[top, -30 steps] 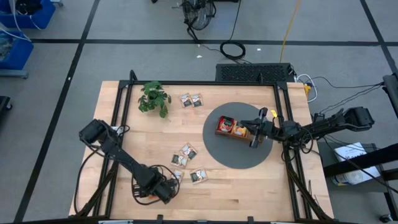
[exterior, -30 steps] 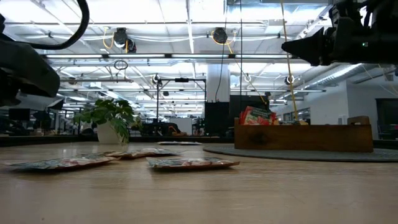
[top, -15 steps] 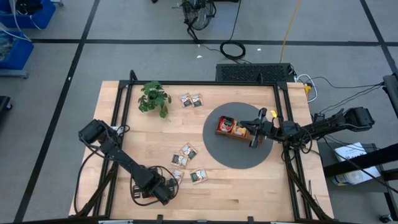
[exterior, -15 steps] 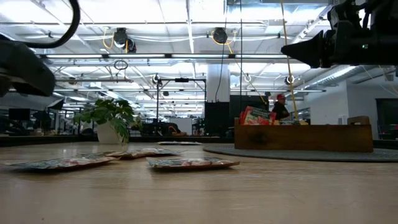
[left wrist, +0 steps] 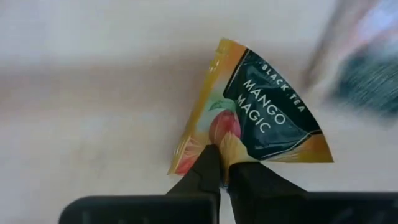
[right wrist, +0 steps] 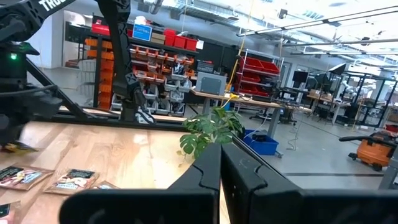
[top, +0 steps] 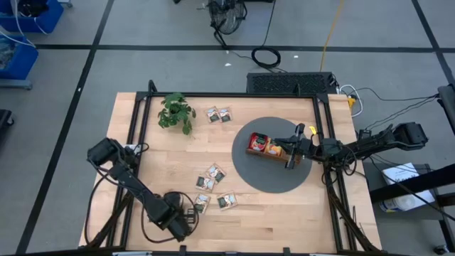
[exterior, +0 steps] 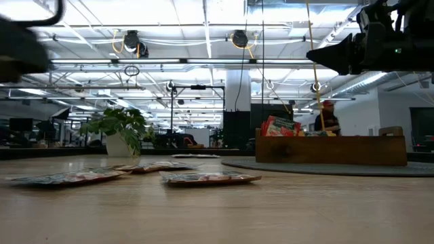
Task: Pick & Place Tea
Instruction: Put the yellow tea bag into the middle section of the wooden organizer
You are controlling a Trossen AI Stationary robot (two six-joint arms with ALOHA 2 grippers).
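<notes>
The left gripper (left wrist: 219, 167) is pinching one corner of an orange-yellow tea sachet (left wrist: 255, 118) near the table's front edge; the sachet is likely slipping or twisting free in transit; the right gripper (right wrist: 220, 163) is waiting pressed together above the wooden tray (top: 269, 152).

We note plant (top: 175, 112) at table's (top: 284, 220) far left; tray (top: 270, 148) on round mat (top: 274, 178), right; loose sachets (top: 213, 173) between, nearer front edge.

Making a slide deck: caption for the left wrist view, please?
Left claw shut on the corner of a flat orange-yellow paper "Mango Magic" tea sachet above the pale wooden table.
</notes>
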